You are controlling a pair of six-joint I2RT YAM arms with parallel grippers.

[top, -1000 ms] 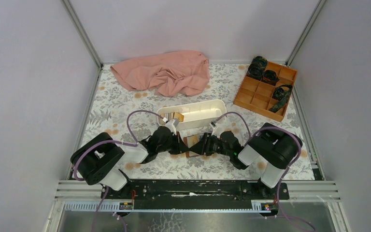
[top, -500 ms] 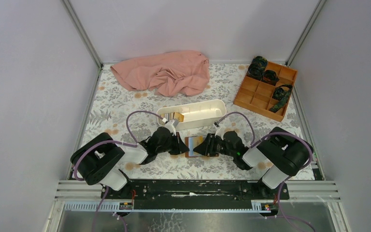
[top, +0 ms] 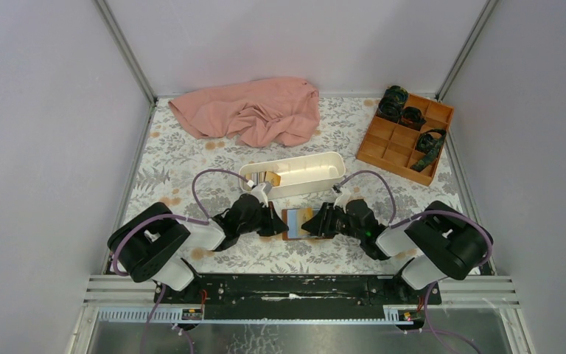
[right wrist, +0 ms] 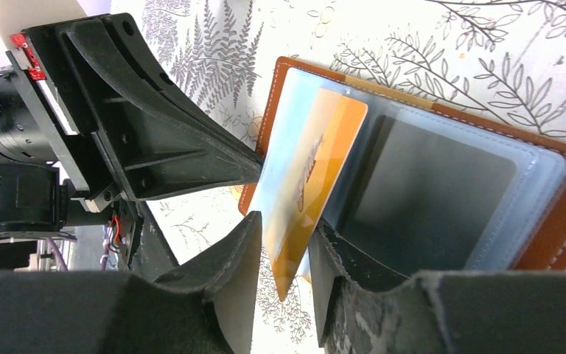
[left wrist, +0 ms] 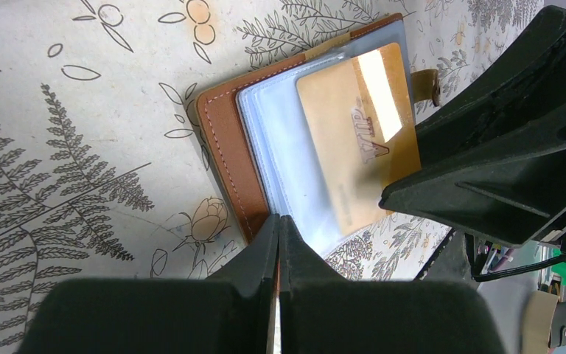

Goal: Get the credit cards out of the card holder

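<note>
In the right wrist view, the orange card's (right wrist: 306, 184) lower end is hidden between the right gripper's (right wrist: 286, 221) fingers at bottom centre. Its print is blurred. The dark card (right wrist: 427, 199) behind the clear sleeves is a smear. In the left wrist view, that gripper's black body covers the card holder's (left wrist: 221, 140) right side. From above, what lies in the left end of the white tray (top: 317, 183) is too small to name.

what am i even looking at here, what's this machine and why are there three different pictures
This is a pair of robot arms bolted at the near table edge, each ending in two fingers. One picture looks down from a fixed camera above; the other two come from a camera on each wrist. On the floral-patterned table lie a crumpled pink cloth, a long white oval tray, an orange compartmented box and, between the arms, an open brown leather card holder. The left fingers are shut on the holder's edge. The right fingers are closing around a yellow-orange plastic card that seems partly out of its clear sleeve.
</note>
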